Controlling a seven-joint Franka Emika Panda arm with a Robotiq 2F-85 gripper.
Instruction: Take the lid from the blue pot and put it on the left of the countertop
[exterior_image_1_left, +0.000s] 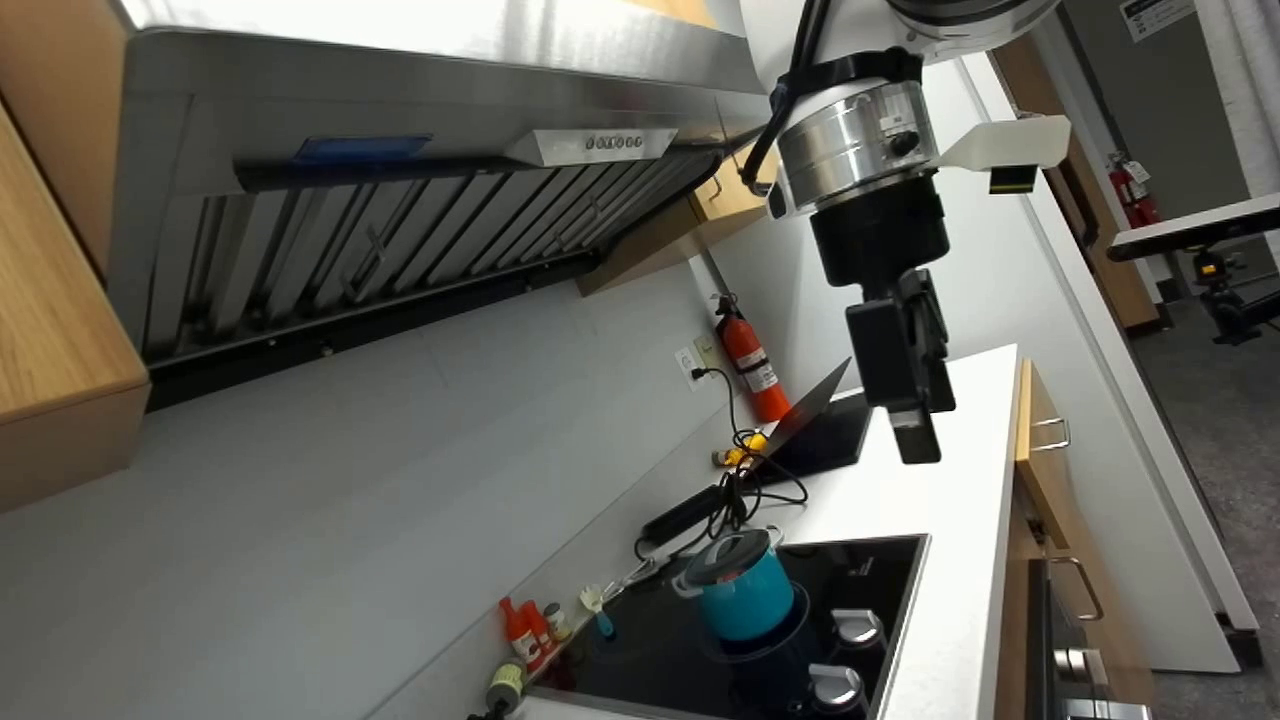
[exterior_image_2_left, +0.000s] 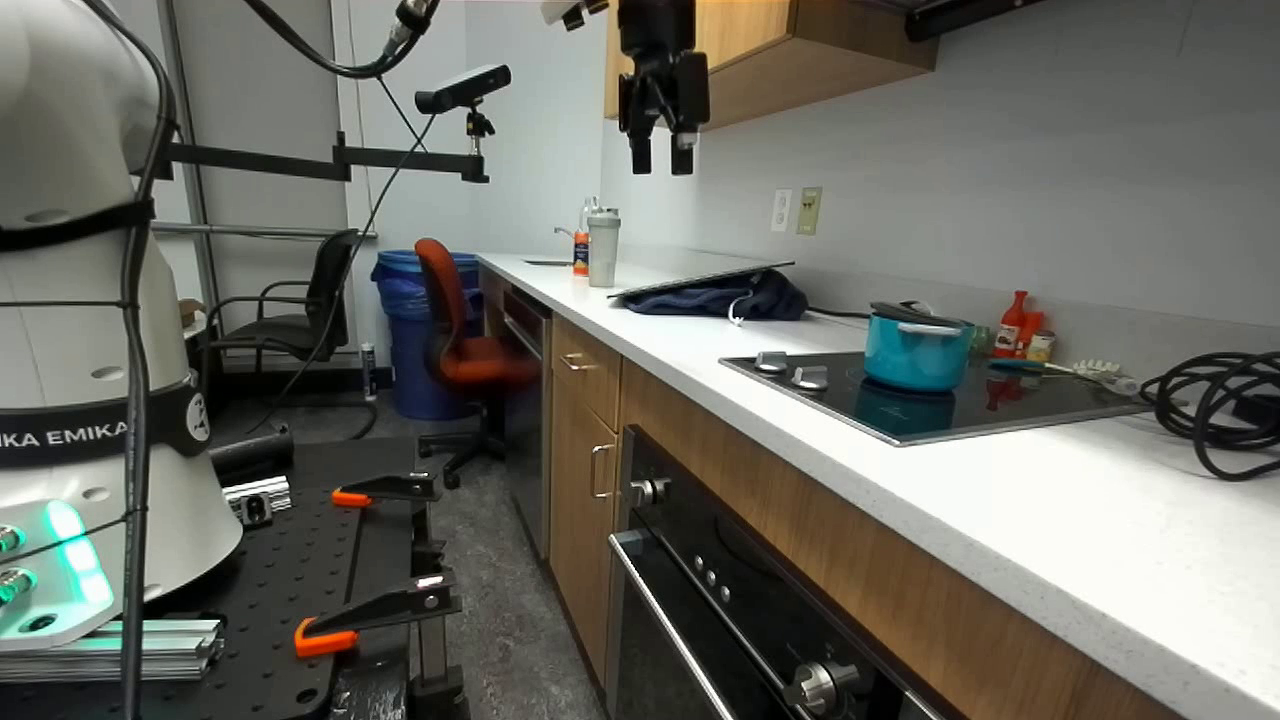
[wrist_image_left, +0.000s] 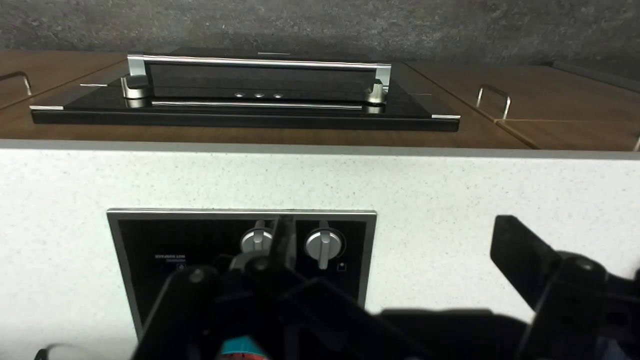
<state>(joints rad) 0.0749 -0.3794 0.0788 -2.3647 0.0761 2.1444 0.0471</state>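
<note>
One gripper, black, jaws parted, nothing held, hangs at upper centre in an exterior view; one lid, dark, atop the blue pot right of centre, lies well below and rightward, long axis too small to tell

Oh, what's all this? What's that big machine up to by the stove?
A white robot arm holds its black two-fingered gripper up in the air, open and gripping nothing. Lower down, on the black glass cooktop, stands a small teal-blue cylindrical pot with its dark round lid on top. The job is apparently to take that lid off and set it on the left of the long white countertop; neither step is done yet.
</note>
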